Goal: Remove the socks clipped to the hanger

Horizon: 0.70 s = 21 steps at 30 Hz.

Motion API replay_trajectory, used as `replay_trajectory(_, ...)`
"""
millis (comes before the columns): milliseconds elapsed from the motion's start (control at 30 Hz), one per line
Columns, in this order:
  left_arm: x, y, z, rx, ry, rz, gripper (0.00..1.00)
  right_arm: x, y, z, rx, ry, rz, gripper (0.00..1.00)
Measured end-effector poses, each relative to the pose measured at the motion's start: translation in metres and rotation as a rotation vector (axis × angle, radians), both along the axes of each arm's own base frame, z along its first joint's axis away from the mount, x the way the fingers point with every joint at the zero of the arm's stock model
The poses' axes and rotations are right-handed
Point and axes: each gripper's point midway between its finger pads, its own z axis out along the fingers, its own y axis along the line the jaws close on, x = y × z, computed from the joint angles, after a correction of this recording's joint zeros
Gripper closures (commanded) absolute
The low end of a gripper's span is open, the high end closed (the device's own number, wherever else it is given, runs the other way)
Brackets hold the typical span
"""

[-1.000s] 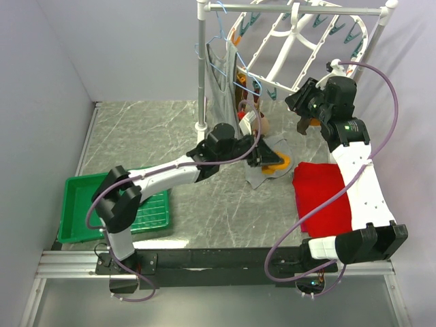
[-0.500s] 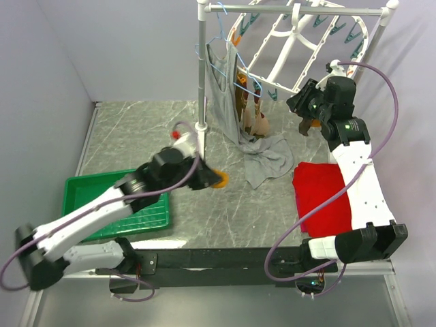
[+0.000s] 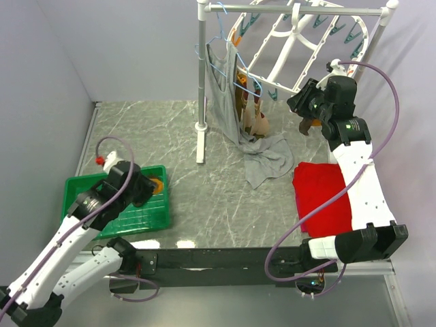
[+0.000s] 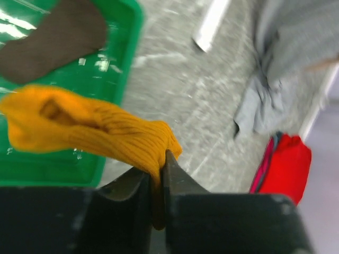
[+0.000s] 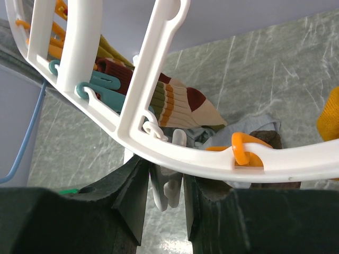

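Showing the left hand (image 4: 159, 172) clamped on one end of a mustard-orange sock (image 4: 90, 129); the sock trails toward 10 o'clock from the fingertips, above the green tray (image 3: 82, 187) at 8 o'clock on the table (image 3: 204, 201). A brown sock (image 4: 53, 45) lies in the tray. The right hand (image 3: 305, 102) is raised at the rim of the white peg hanger (image 3: 286, 48), at 1 o'clock. Its fingers flank a white clip (image 5: 169, 188) under the rim, narrowly apart; whether they press it cannot be told. A striped sock (image 5: 183, 103) hangs clipped at 9 o'clock from that hand. The grey tank top (image 3: 266, 160) hangs from the blue hanger and the red cloth (image 3: 320, 194) lies below.
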Motion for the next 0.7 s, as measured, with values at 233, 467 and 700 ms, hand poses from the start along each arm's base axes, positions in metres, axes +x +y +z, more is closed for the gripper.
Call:
replay_trajectory(233,-0.016,0.032,-0.017,0.000,0.049,0.172,0.12,-0.001,0.000,-0.001,-0.002,0.004,0.001,0.81)
replay_trajectory(467,-0.013,0.037,-0.006,0.003,0.012,0.193,0.01,-0.002,0.001,-0.002,-0.003,0.008,0.008,0.61)
replay_trajectory(700,0.002,-0.003,0.034,-0.088,-0.101,-0.009,0.06,-0.011,-0.002,-0.009,-0.030,0.041,0.010,0.36)
